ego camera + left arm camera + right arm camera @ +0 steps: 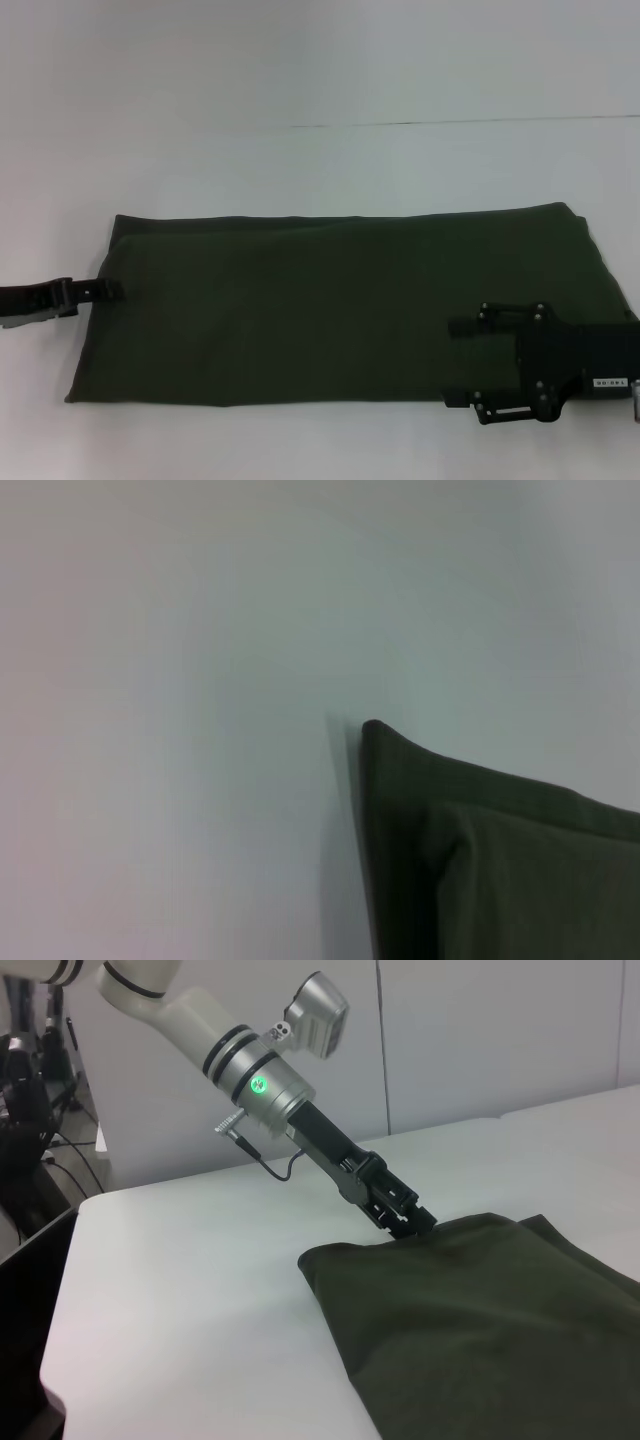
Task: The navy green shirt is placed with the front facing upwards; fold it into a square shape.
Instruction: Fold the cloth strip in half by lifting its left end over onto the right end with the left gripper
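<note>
Right gripper (460, 363) spread wide over folded shirt (330, 300); left gripper (112, 291) at shirt's edge, grip state unclear.

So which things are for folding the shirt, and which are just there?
For the job:
- shirt, already folded into a long strip
- left gripper at its left end
- right gripper above its right end

Just there:
- white table
- cables behind it

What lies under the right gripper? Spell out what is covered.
Under the right gripper lies the navy green shirt, folded long, plain side up. The cloth beneath its body and the table below are hidden.
</note>
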You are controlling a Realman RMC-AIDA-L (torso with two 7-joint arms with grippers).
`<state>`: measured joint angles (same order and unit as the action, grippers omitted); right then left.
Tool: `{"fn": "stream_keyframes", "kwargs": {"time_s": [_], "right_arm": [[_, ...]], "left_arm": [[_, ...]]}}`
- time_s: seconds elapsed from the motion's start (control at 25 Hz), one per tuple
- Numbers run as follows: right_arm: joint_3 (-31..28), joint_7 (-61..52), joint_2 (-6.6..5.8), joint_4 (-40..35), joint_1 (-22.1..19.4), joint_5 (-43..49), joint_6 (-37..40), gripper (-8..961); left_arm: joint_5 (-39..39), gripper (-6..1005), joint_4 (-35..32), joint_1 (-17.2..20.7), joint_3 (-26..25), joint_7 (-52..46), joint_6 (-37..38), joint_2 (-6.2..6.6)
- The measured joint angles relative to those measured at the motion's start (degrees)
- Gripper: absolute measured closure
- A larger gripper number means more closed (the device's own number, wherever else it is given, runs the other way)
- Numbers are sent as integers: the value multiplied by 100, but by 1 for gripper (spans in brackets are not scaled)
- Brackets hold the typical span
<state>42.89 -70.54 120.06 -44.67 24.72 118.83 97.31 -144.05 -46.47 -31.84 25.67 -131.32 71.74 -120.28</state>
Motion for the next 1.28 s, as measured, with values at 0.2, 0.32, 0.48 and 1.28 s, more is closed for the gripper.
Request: {"fn": "stream_keyframes", "kwargs": {"time_s": [0.2,0.32,0.48,1.28], "right_arm": [[0,-43,-10,3,15,0,-36,113],[0,-47,-17,3,15,0,-52,113],[0,-49,-18,3,15,0,-71,112],[0,-141,-24,-44,-18,0,-105,113]], "left_arm": [[0,157,29,-28,68,-18,-3,-4],[0,164,60,-42,95,-26,10,-4],[1,173,69,-46,154,-34,1,-21],[24,219,207,-163,302,-30,87,-39]]}}
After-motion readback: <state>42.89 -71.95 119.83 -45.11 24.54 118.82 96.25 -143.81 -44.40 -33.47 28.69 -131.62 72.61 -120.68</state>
